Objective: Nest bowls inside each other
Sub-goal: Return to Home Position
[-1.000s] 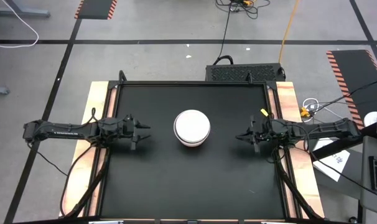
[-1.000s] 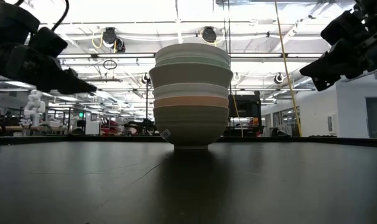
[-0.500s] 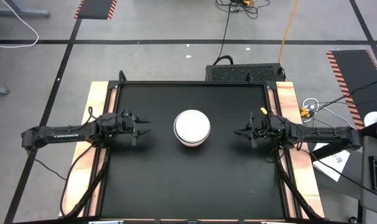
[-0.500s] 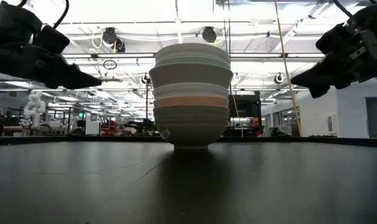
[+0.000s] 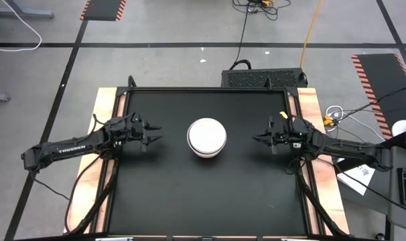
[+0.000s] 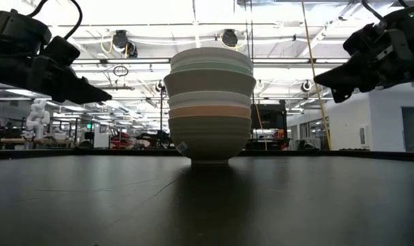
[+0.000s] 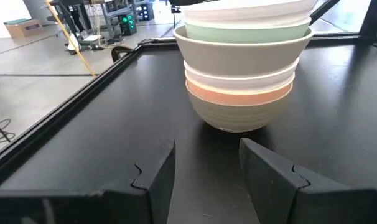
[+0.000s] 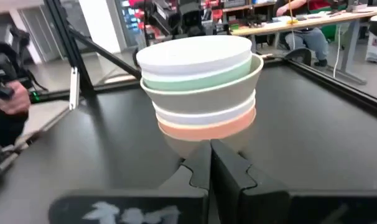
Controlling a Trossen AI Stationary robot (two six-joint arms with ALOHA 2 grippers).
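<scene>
Now, your nested stack of six small round bowls (image 5: 206, 137), white topmost, sits mid black tabletop (image 5: 189, 194). Left gripper (image 5: 155, 133) apart on its left, fingers spread, empty. Right gripper (image 5: 256, 140) apart opposite, fingers pressed together.

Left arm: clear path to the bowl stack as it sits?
Probably yes. The left gripper is open and faces the stack across bare table, with nothing between them.

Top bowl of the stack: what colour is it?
White. The top bowl shows best in the right wrist view.
</scene>
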